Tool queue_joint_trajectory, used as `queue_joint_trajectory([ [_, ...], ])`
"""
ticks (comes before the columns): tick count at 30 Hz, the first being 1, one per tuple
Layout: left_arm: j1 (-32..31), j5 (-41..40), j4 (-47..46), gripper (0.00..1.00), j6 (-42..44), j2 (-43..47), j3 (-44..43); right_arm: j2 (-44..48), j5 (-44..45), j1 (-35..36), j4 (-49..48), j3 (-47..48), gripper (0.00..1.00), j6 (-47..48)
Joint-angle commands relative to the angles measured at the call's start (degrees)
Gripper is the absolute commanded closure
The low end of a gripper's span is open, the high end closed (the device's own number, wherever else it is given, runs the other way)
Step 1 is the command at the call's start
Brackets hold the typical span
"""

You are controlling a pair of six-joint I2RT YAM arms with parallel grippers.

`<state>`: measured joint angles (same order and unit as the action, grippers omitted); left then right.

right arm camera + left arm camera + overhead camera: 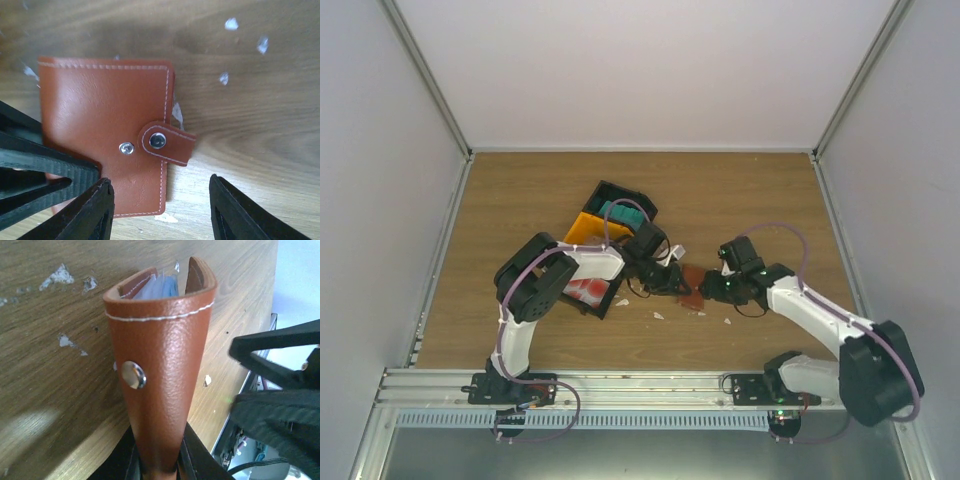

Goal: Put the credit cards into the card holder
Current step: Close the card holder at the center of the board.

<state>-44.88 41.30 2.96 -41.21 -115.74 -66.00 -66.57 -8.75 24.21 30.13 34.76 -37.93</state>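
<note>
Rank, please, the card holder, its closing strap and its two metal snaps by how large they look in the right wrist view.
1. card holder
2. closing strap
3. snap on the strap and snap on the cover: nearly alike, so left unranked.

Top external: high up, behind the near edge of the table (750, 200), facing down and forward over the whole board; far off, everything small.
Left wrist: very close, looking out along the left gripper (160, 467) at the folded edge of the card holder (160, 385), wood running away behind.
Right wrist: close, facing down past the right gripper (160, 200) onto the card holder's flat snap side.
Shared: all three catch the card holder at mid-table. The left wrist view shows the right gripper at its right side. The right wrist view shows the left gripper at its left side.
</note>
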Motion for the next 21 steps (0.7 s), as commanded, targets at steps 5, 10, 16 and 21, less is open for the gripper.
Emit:
queue_joint_trajectory([
  [5, -1.21, -6.15, 2.89, 1.00, 0.04, -1.97, -2.26, -8.42, 5.98, 4.08, 1.19, 5.14, 0.47, 0.59],
  [10, -1.50, -7.69, 4.67, 1.00, 0.44, -1.39, -2.17, -13.15, 11.64, 6.74, 3.64, 9.26, 0.47, -1.50],
  [16, -2.03, -7.99, 4.91, 1.00, 0.28, -0.85, -2.12, -18.70, 20.59, 9.46, 9.35, 11.56, 0.52, -4.79],
  [21, -2.21, -9.56, 5.87, 1.00, 0.54, -0.20, -1.95, -17.90, 25.14, 9.55, 12.79, 11.79, 0.58, -8.42],
])
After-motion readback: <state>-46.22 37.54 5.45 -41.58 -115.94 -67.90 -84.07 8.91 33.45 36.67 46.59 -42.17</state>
